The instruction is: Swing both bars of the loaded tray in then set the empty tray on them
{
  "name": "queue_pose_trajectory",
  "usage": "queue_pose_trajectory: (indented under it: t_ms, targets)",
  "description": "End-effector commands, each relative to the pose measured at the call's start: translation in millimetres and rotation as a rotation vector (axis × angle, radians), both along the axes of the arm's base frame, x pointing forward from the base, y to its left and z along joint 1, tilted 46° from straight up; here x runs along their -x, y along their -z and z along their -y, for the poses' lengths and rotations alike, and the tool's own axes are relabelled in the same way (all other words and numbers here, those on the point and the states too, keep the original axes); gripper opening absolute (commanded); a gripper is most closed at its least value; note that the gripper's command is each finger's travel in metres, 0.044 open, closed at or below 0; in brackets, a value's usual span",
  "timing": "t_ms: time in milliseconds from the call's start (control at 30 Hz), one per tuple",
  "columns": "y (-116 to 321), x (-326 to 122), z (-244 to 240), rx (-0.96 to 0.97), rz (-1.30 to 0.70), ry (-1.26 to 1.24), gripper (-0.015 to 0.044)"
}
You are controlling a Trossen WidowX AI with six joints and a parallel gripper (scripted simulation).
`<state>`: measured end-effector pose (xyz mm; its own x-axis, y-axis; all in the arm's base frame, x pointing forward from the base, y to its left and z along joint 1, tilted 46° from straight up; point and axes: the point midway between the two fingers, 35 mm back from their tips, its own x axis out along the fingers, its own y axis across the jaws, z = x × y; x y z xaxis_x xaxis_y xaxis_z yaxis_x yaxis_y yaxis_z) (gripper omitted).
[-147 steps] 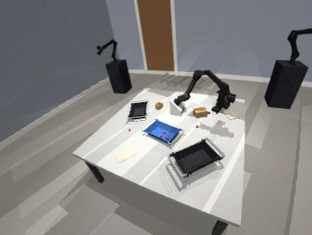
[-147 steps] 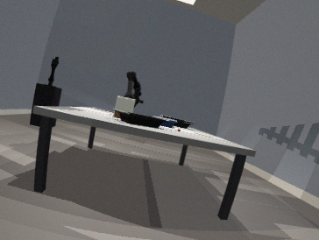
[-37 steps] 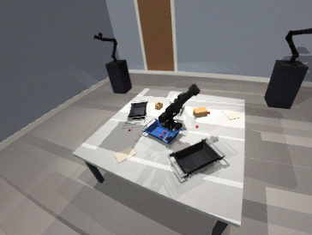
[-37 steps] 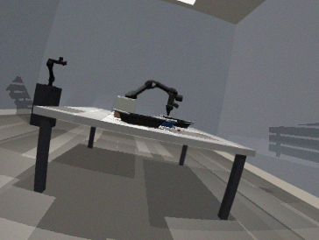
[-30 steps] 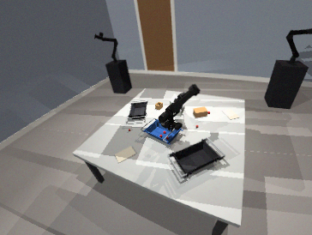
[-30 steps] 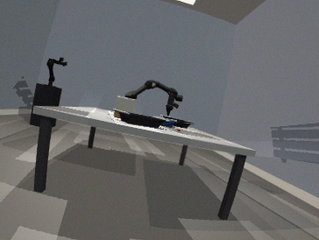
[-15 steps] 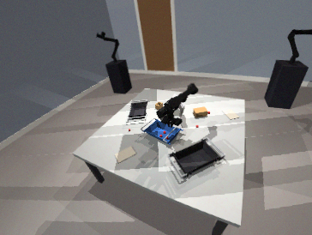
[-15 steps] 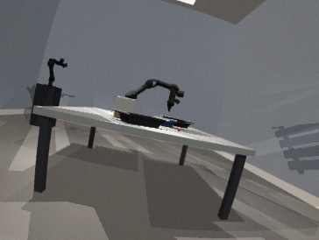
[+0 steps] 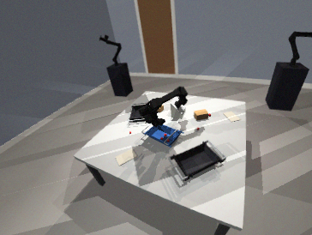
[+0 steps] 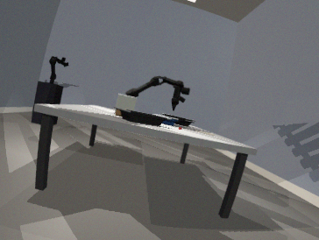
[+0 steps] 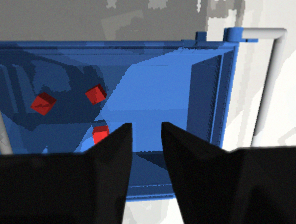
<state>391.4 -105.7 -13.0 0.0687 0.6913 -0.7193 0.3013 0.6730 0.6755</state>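
Note:
The blue tray [image 9: 159, 133] [image 11: 150, 90] holds red blocks [image 9: 165, 136] [image 11: 96, 94]. In the wrist view one wire bar [image 11: 269, 85] is swung out beyond its right end. The other bar [image 11: 4, 140] shows at the left edge, inside the tray's outline, across its top. My gripper [image 9: 159, 123] [image 10: 173, 108] [image 11: 146, 129] is over the tray, between the bars, fingers a little apart with nothing between them: open. A large black tray [image 9: 195, 162] [image 10: 142, 118] lies empty beside it, bars at its ends. A second black tray [image 9: 136, 112] lies on the other side, partly behind the arm.
An orange box [image 9: 201, 114] and a pale upright panel [image 9: 175, 111] [image 10: 126, 102] stand toward the back. Beige flat pieces [image 9: 125, 157] [image 9: 232, 116] and small red items [image 9: 197, 129] [image 9: 130, 132] lie on the table [image 9: 103, 146]. Other arms stand on pedestals [image 9: 286, 86] beyond it.

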Motion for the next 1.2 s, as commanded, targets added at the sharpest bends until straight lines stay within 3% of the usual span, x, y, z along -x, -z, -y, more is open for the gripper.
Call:
queue_pose_trajectory:
  t_ms: [0,167,500,933,1167]
  targets:
    - [53.5,18.1,33.3,0.005,0.004,-0.007,0.0085]
    - [102.9,42.5,58.9,-0.017,0.003,0.0,0.0085]
    - [104.8,42.1,57.3,-0.017,0.003,0.0,0.0085]
    - [144.7,38.1,16.6,-0.019,0.003,0.0,0.0085]
    - [133.2,36.9,20.2,-0.019,0.003,0.0,0.0085]
